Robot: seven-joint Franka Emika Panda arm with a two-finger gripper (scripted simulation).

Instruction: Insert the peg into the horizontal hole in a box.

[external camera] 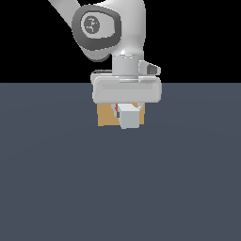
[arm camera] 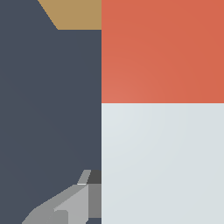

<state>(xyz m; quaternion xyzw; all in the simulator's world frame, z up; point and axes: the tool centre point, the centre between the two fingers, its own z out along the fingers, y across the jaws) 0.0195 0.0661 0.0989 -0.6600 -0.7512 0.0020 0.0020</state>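
My gripper (external camera: 128, 109) is shut on the peg (external camera: 130, 117) and holds it just above the floor, level, its pale grey-white end facing the exterior camera. The red end (external camera: 116, 108) points at the tan box (external camera: 105, 117), which stands right behind the gripper. The hole is hidden behind the peg and the hand. In the wrist view the peg fills one half, its white part (arm camera: 162, 162) near me and its red part (arm camera: 162, 52) beyond. A corner of the box (arm camera: 74, 13) shows past it. One finger (arm camera: 72, 205) lies against the peg's side.
The dark grey-blue floor (external camera: 120, 188) spreads flat around the box on all sides. No other objects show. The arm's wrist (external camera: 110, 28) rises above the gripper.
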